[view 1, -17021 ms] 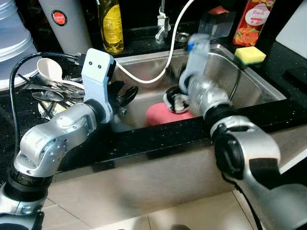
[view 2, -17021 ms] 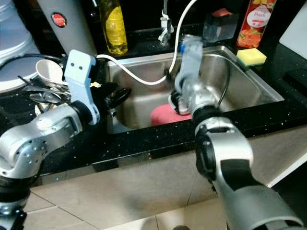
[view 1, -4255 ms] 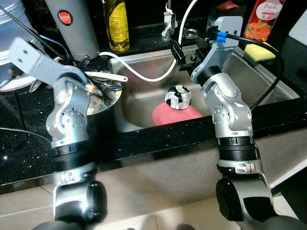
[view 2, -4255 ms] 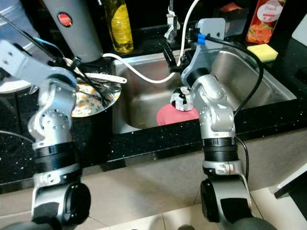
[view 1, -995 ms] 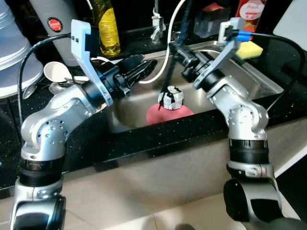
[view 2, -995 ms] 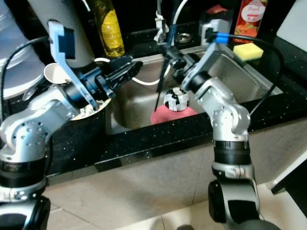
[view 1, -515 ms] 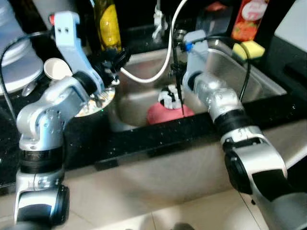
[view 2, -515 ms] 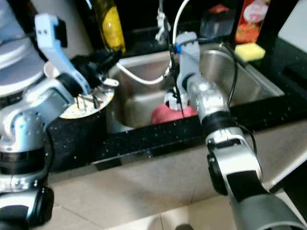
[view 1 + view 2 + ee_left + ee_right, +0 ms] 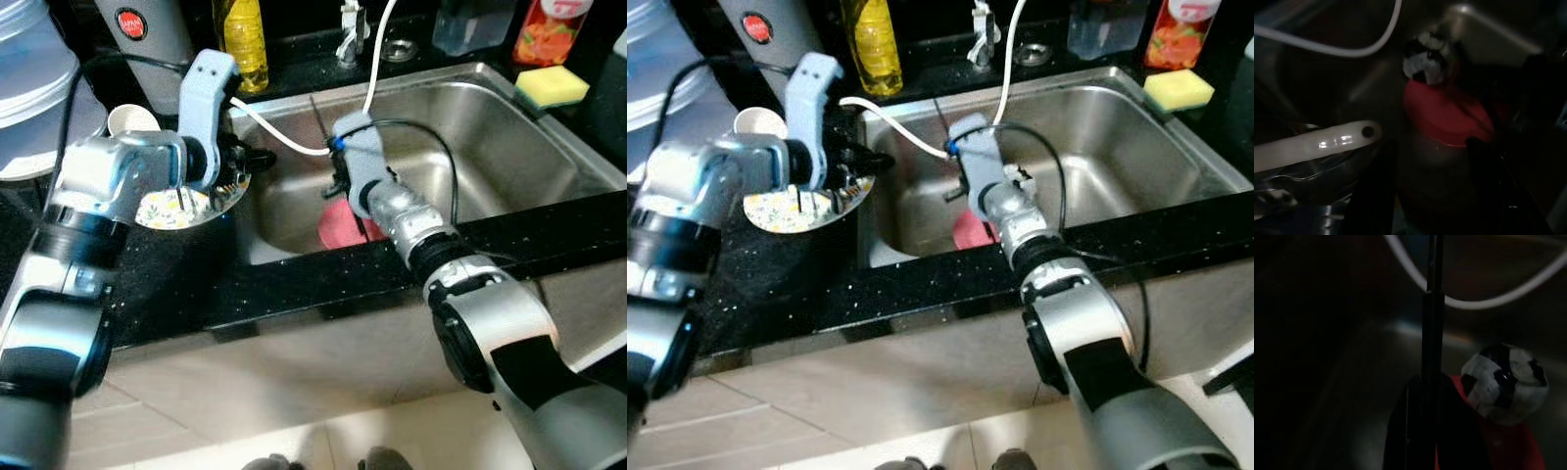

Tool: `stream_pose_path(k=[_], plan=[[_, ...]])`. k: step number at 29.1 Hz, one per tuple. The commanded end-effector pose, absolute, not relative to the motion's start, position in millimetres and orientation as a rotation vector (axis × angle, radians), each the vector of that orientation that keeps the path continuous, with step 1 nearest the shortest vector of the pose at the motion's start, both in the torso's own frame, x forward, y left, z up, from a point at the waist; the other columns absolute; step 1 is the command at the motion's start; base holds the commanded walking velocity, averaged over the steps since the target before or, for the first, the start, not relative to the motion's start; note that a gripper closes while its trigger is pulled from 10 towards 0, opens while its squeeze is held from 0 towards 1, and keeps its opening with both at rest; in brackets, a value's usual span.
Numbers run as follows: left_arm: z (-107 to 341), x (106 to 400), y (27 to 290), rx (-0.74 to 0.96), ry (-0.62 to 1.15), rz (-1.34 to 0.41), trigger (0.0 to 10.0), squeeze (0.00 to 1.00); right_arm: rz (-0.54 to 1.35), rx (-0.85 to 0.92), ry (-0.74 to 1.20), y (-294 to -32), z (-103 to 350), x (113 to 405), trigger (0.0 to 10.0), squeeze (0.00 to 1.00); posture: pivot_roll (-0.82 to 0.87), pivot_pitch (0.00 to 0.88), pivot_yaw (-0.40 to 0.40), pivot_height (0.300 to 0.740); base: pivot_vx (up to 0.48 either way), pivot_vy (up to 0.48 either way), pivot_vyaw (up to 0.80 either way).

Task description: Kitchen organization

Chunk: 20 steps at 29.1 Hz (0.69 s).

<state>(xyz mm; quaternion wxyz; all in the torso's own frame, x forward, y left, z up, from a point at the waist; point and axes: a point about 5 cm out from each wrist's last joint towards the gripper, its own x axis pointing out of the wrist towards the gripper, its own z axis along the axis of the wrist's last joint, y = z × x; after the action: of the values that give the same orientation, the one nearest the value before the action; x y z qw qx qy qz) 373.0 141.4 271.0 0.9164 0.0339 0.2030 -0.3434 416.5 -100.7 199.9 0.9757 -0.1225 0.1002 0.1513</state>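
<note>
The right gripper [image 9: 345,186] sits low in the sink [image 9: 509,127], clenched on a thin black stick [image 9: 1431,313] that stands up between its fingers [image 9: 1400,431]; probably a chopstick or utensil handle, can't tell which. Held upright, likely so it clears the sink wall on the way out. Just past the fingertips lies a red lid or plate [image 9: 1498,445] with a black-and-white ball-shaped thing [image 9: 1506,382] resting on it, close beside the stick but apart from it. A white hose [image 9: 284,142] loops above the gripper.

The left gripper [image 9: 257,157] hovers over the rim of a patterned plate [image 9: 162,208] on the counter, pointing toward the sink. Its fingers are too dark to tell whether they are apart or closed. A white spoon handle [image 9: 1312,143] lies just beside them, with forks on the plate below. The plate looks like the collecting spot for utensils, so the stick probably goes there next.
</note>
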Motion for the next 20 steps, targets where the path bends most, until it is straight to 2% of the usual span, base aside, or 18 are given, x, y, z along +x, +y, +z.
stream_pose_path(k=[1,2,3,10,16,17,20], plan=[[279.8,376.1,140.2,0.085,0.405,-0.734,10.0,0.0,0.264,-0.22,0.24,-105.1,197.5,417.1,10.0,0.54,0.02,0.121,0.131,0.74,0.0,0.0,0.0],[281.9,376.8,137.3,0.081,0.404,-0.756,10.0,0.0,0.247,-0.217,0.246,-107.9,197.3,417.4,10.0,0.54,0.02,0.121,0.13,0.74,0.0,0.0,0.0],[283.4,377.5,133.9,0.073,0.403,-0.777,10.0,0.0,0.234,-0.213,0.252,-110.6,197.4,417.7,10.0,1.0,0.02,0.119,0.129,0.74,0.0,0.0,0.0],[286.6,385.2,125.7,0.042,0.407,-0.846,10.0,0.0,0.174,-0.277,0.203,-120.5,211.3,422.0,10.0,1.0,0.0,0.112,0.127,0.74,0.0,0.0,0.0],[290.1,385.2,122.7,0.055,0.396,-0.887,10.0,0.0,0.141,-0.258,0.1,-125.2,237.0,426.7,10.0,1.0,-0.01,0.103,0.128,0.74,0.0,0.0,0.0],[292.1,384.3,123.1,0.052,0.386,-0.89,10.0,0.0,0.157,-0.24,0.055,-123.4,248.4,428.0,10.0,0.0,-0.02,0.099,0.123,0.74,0.0,0.0,0.0],[296.9,383.1,125.1,0.065,0.354,-0.895,10.0,0.0,0.178,-0.215,-0.031,-120.6,270.1,429.4,10.0,0.0,-0.02,0.095,0.12,0.74,0.0,0.0,0.0]])
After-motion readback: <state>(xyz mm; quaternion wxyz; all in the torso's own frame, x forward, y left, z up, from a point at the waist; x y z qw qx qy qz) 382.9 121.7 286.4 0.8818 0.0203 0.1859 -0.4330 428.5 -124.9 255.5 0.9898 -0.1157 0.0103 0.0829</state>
